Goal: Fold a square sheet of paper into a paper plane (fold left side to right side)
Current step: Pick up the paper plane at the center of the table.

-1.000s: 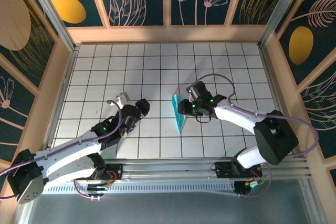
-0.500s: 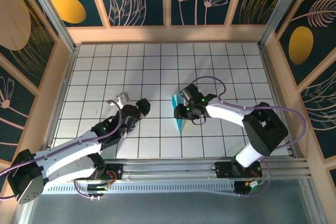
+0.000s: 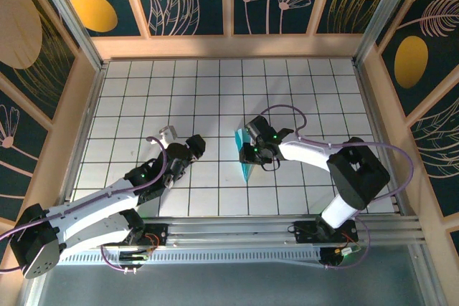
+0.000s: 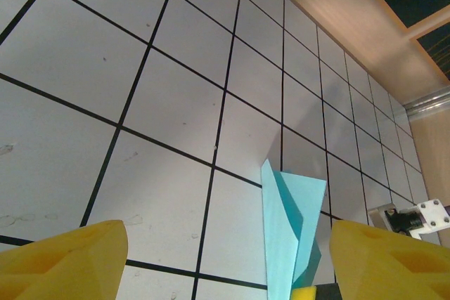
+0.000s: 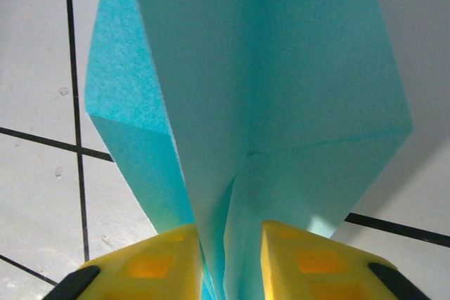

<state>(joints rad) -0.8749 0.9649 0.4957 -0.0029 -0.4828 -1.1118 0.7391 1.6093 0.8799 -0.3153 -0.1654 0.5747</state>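
a: here we go. the paper plane [image 3: 246, 157] sits just right of the middle of the table [image 3: 143, 91], pointed end toward six o'clock, wide end toward twelve. it's propped up on its folds, not lying flat.
b: and your right gripper [image 3: 253, 151] reaches in from three o'clock. on the wrist view the yellow pads [image 5: 151, 265] are closing on the plane's centre keel between them.
a: left gripper [image 3: 185, 154]?
b: at the plane's nine o'clock, apart from it, fingers spread wide, nothing between them.
a: so the step, as i read it, is a late fold: closing the left half onto the right along that centre crease.
b: agreed. next you'll likely want a light pinch run along the crease, with the left coming in to pin the paper.
a: thin matte light-blue paper, sharp creases, a faintly fibrous face. the table is glossy white grid, so the plane could slide.
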